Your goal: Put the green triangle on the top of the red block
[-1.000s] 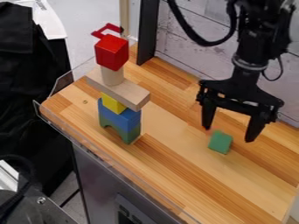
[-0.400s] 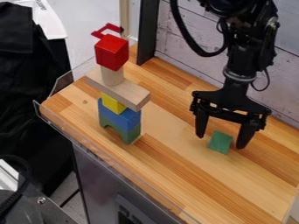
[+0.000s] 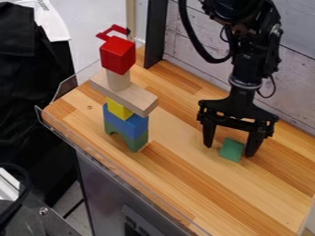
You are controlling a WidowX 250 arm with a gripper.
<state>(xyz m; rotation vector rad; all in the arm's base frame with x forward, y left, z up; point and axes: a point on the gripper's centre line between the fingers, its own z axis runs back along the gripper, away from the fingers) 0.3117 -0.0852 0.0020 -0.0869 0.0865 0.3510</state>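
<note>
whitewashed planks (image 3: pixel 293 73) line the wall behind a wooden tabletop (image 3: pixel 178 184), with a black upright post (image 3: pixel 156 32) by the table's far edge. a clear panel (image 3: pixel 56 127) runs along the edge on the view's left, dark cloth (image 3: pixel 27 92) hangs past it, and a grey metal front (image 3: pixel 102 184) drops away below the wood.

the black gripper (image 3: pixel 229 151) hangs down over the right part of the table, its two fingers spread well apart, one to each side of the small green block (image 3: pixel 231 150). that block sits on the wood, tilted in the view and nearer the finger on the view's right; whether that finger touches it, i can't tell.

over on the left stands a tall stack. its foot is a green arch (image 3: pixel 138 143), then a blue block (image 3: pixel 127 126) on that, then a yellow block (image 3: pixel 118 109). a pale wooden plank (image 3: pixel 129 97) lies flat across the yellow, a wooden cylinder (image 3: pixel 118 80) stands upright on the plank, and the red block (image 3: pixel 115 55) caps it all, well apart from the green block. a red bracket-like piece (image 3: pixel 106 35) shows just beyond the red block.
</note>
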